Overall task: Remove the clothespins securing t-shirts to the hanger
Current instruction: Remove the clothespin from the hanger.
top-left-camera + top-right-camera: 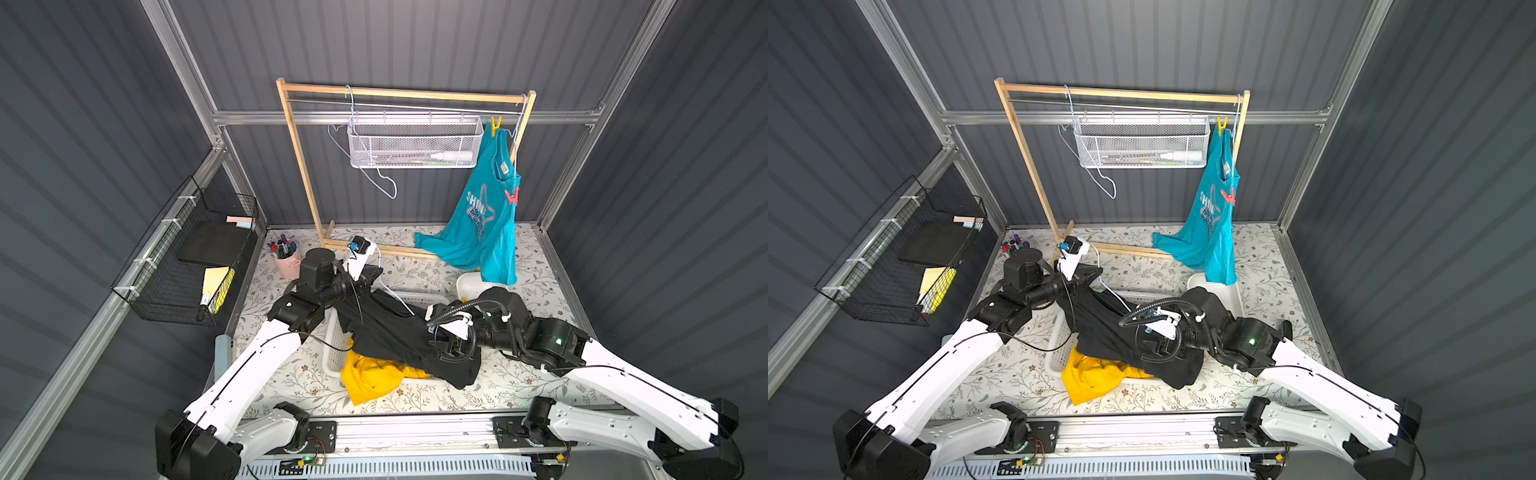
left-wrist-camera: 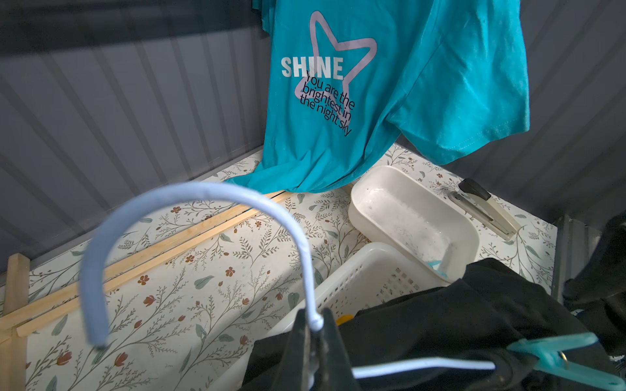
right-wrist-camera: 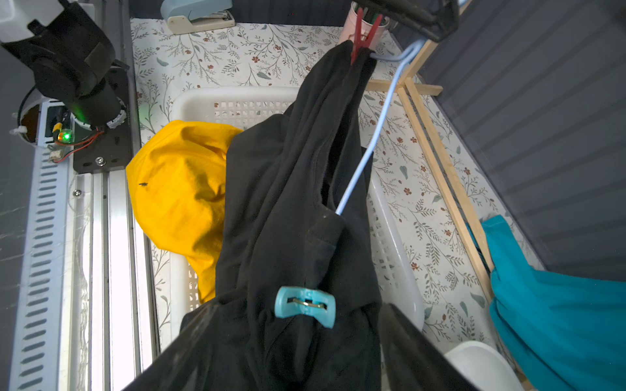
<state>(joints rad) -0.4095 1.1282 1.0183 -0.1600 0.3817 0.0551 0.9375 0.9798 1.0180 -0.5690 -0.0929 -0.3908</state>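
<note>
We see left claw (image 2: pixel 313 326) pinching hanger (image 2: pixel 189 193) neck | right claw (image 3: pixel 299 325) spread | teal peg (image 3: pixel 305 304) between its fingers, touching neither, clipped on black shirt (image 3: pixel 288 169) over basket (image 3: pixel 237 96)

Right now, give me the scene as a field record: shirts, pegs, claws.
black t-shirt: on light-blue hanger, hanging over white basket
pegs on it: teal peg, red peg
left claw: shut on the light-blue hanger's neck
right claw: open, jaws either side of teal peg, gap on each side
yellow t-shirt: partly in white basket, no peg visible
teal t-shirt: hanging from wooden rack
pegs on it: yellow peg, second red peg
</note>
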